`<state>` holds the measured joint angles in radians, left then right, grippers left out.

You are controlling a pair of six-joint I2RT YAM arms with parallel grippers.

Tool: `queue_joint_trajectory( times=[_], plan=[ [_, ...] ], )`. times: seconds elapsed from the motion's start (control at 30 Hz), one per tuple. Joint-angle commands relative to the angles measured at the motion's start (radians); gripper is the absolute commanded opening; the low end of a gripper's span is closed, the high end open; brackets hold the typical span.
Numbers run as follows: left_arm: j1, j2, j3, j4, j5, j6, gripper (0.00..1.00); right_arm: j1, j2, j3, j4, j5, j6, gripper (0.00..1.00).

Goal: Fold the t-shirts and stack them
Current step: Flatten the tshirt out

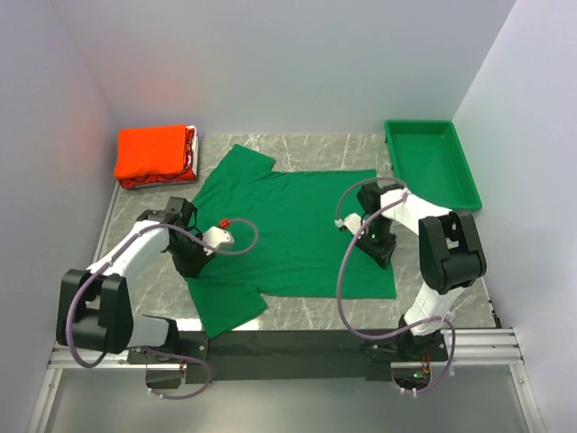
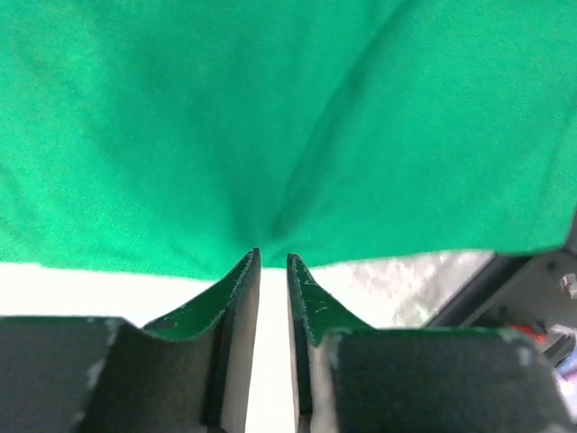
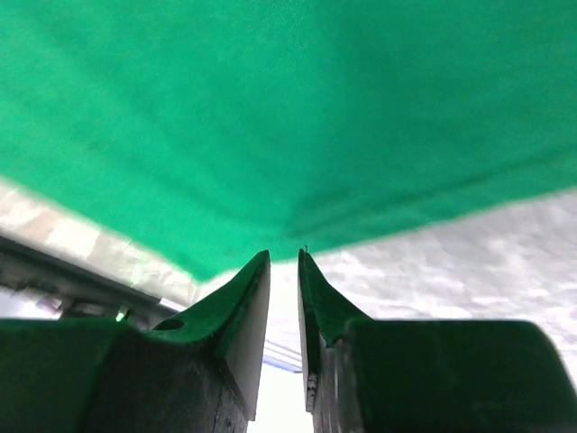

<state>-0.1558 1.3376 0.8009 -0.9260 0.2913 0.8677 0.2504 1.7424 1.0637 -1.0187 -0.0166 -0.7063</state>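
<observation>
left tool (image 2: 272, 260) slightly open over green shirt (image 1: 297, 225) edge | right tool (image 3: 284, 257) nearly shut over same shirt's edge | tool tips hidden under arms (image 1: 149, 244) from above | wrist views blurred

The grey marble-patterned table (image 1: 306, 149) is carrying three things, its bare stone showing along the far edge and in front near the black rail (image 1: 297, 343). A green t-shirt (image 1: 297, 225) is lying spread flat across the middle, turned sideways with its sleeves pointing to the far left and the near left and its hem towards the right. A folded stack of orange-red t-shirts (image 1: 155, 153) is sitting in the far left corner, apart from the spread shirt, and a green tray (image 1: 431, 167) is resting in the far right corner, just beside the shirt's far right corner.
</observation>
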Motion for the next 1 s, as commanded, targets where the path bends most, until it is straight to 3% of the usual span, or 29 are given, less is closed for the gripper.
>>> queue_joint_trajectory(
  times=[0.0, 0.23, 0.43, 0.63, 0.8, 0.93, 0.97],
  plan=[
    [0.013, 0.017, 0.108, -0.047, 0.040, 0.068, 0.25, -0.026, -0.034, 0.186, -0.073, -0.101, -0.042, 0.26],
    [0.047, 0.412, 0.489, 0.142, 0.098, -0.231, 0.32, -0.056, 0.222, 0.508, 0.028, -0.117, 0.174, 0.26],
    [0.050, 0.567, 0.558, 0.239, 0.040, -0.345, 0.32, -0.057, 0.364, 0.630, 0.078, -0.074, 0.237, 0.25],
    [0.059, 0.539, 0.411, 0.246, 0.003, -0.322, 0.30, -0.056, 0.396, 0.565, 0.091, -0.065, 0.214, 0.25],
    [0.068, 0.460, 0.298, 0.170, 0.006, -0.273, 0.26, -0.056, 0.324, 0.490, 0.011, -0.147, 0.143, 0.25],
    [0.073, 0.416, 0.371, 0.108, 0.069, -0.259, 0.29, -0.080, 0.253, 0.531, 0.008, -0.206, 0.139, 0.28],
    [0.075, 0.417, 0.407, 0.105, 0.083, -0.268, 0.33, -0.086, 0.247, 0.585, 0.018, -0.210, 0.152, 0.35]
  ],
)
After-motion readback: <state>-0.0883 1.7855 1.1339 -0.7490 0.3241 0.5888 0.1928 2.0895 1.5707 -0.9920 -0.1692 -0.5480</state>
